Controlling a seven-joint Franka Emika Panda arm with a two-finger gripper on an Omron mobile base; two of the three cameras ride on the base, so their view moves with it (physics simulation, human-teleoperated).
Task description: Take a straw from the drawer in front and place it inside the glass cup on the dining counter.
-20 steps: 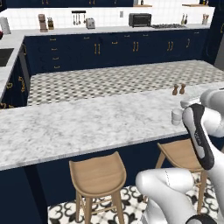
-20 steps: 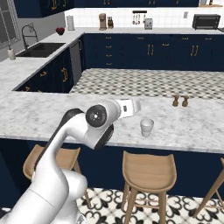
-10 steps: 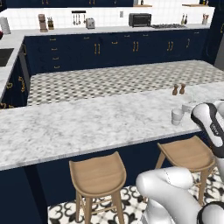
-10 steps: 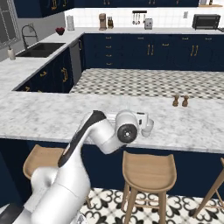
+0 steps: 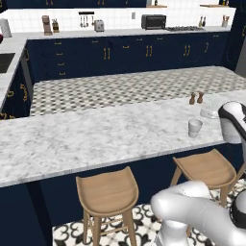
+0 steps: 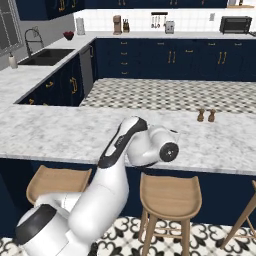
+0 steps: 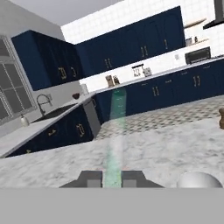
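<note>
The gripper (image 7: 112,178) is closed on the straw (image 7: 116,131). In the hand view the two dark tips sit at 6 o'clock, pinching its lower end. From there the pale green, see-through tube runs straight toward 12 o'clock, across the counter (image 5: 96,139) and the far cabinets behind it. So its long axis stands across the gripper's own line, with most of its length free beyond the tips.

The cup (image 5: 194,128) stands upright on the counter close to the front edge. The shakers (image 5: 196,98) are near it at its 12 o'clock. In the left base view the arm (image 5: 233,122) reaches in from the right edge, and the cup lies just beside its end at about 9 o'clock, apart from it. In the right base view the arm's own bulk covers that spot, so it offers no second check.

My judgement is that the fetching is done and the placing is what remains. The hand looks out level across the room rather than down. That suggests the straw stands closer to upright than to flat, though the exact tilt is hard to read. Before release, its lower end has to come over the cup's open mouth at 9 o'clock. The target is small and light, and a sideways nudge could tip it.
</note>
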